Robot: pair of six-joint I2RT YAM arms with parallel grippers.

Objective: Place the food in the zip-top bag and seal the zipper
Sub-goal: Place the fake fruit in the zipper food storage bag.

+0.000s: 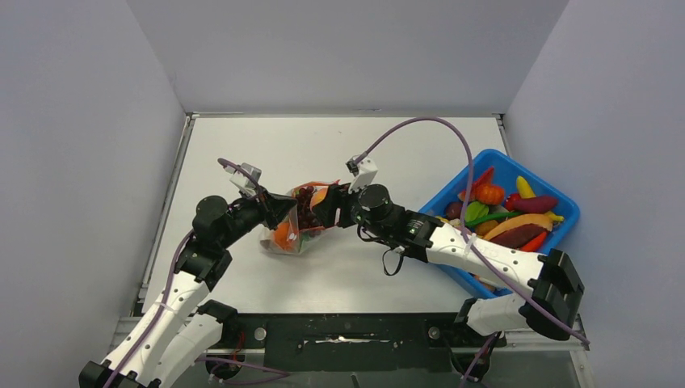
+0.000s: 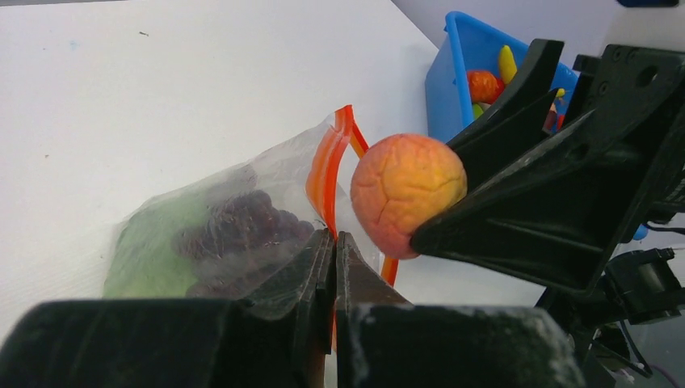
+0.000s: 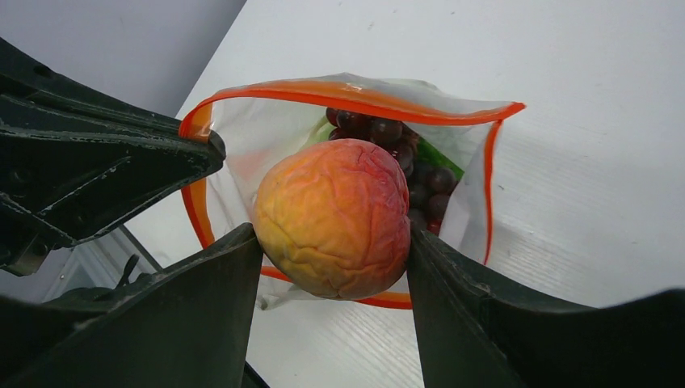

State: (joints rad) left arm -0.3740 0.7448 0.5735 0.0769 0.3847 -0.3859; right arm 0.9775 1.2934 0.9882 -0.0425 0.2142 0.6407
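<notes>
The clear zip-top bag (image 1: 284, 236) is held up by my left gripper with its mouth held open. My left gripper (image 2: 335, 242) is shut on the mouth edge, pinching the orange-red zipper (image 2: 327, 170). Dark purple grapes (image 3: 408, 166) and a green lettuce leaf (image 2: 153, 242) lie inside the bag. My right gripper (image 3: 331, 234) is shut on a round, wrinkled orange-red toy fruit (image 3: 335, 214). It holds the fruit right at the bag's mouth, framed by the zipper (image 3: 363, 97). From above, the two grippers (image 1: 283, 208) (image 1: 329, 206) face each other over the bag.
A blue plastic bin (image 1: 575, 212) with several more toy fruits and vegetables stands at the right, beside the right arm. In the left wrist view the bin (image 2: 452, 81) shows behind the right gripper. Grey walls close in the table on three sides.
</notes>
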